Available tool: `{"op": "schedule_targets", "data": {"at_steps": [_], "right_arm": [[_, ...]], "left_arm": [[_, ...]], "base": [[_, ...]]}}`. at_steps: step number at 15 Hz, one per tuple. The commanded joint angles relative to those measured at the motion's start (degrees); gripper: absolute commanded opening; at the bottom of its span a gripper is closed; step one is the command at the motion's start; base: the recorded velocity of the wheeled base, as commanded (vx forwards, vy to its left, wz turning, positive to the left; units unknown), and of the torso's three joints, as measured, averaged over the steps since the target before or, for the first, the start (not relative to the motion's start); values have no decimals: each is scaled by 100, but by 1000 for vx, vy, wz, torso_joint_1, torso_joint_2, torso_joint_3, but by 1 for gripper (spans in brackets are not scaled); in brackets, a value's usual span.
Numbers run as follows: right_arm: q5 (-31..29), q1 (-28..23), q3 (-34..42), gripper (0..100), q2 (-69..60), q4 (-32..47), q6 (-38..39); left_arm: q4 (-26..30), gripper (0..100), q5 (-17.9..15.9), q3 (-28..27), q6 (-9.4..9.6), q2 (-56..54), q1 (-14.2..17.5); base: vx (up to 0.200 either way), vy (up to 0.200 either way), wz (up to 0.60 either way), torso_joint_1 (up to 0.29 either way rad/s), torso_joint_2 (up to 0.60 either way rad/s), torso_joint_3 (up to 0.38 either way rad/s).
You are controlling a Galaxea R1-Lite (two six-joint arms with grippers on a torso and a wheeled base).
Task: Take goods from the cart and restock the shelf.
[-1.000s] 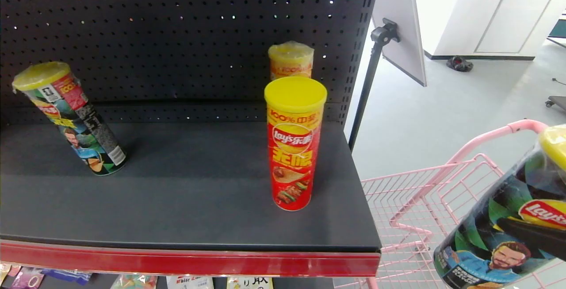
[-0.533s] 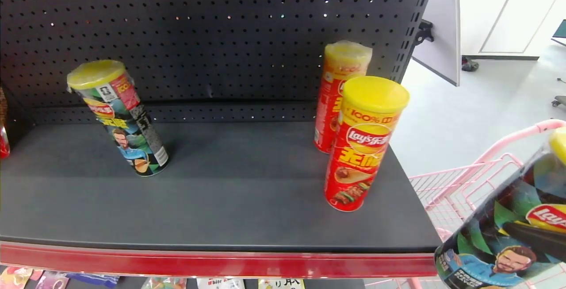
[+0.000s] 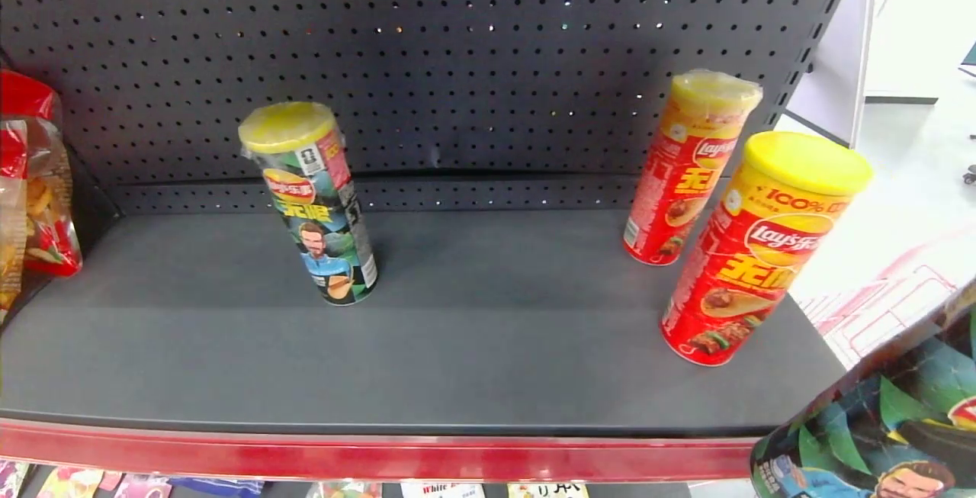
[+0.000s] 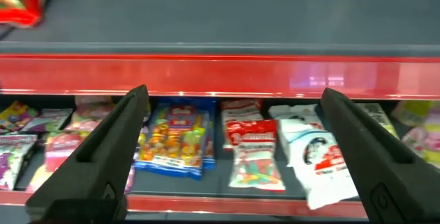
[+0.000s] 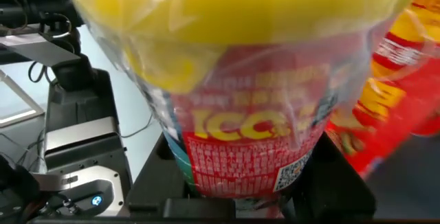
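The dark shelf board (image 3: 473, 345) carries a green-and-black chip can (image 3: 316, 204) with a yellow lid at middle left. Two red chip cans stand at its right end, one at the back (image 3: 690, 166) and one nearer the front (image 3: 762, 246). A second green-and-black chip can (image 3: 877, 437) hangs tilted off the shelf's front right corner. My right gripper (image 5: 247, 183) is shut around this can (image 5: 247, 114), which has a yellow lid and plastic wrap. My left gripper (image 4: 234, 148) is open and empty, below the shelf's red front edge (image 4: 220, 73).
Red snack bags (image 3: 30, 178) stand at the shelf's left end. Black pegboard (image 3: 457, 63) backs the shelf. Several snack packets (image 4: 254, 155) fill the lower shelf facing my left gripper. Pink cart wires (image 3: 877, 307) show to the right, past the shelf end.
I have moved left, so the shelf and its cans now sit further right in the picture and the snack bags have come into view. The held can stays in my right gripper.
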Motion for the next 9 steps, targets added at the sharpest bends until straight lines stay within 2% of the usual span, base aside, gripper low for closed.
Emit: {"op": "schedule_targets", "data": {"at_steps": [1,6,9], "right_arm": [[-5,8,16,0,21,-1,-1],[-22,-10,104,0,-14,-1,-1],[-31,-36,104,0,13,-1,8]], "left_arm": [[4,100,1,1,0,8,0],[4,100,1,1,0,8,0],[4,100,1,1,0,8,0]], "base": [[0,200,0,-2,-2,2],[0,0,0,0,0,0],[0,200,0,-9,1,2]]}}
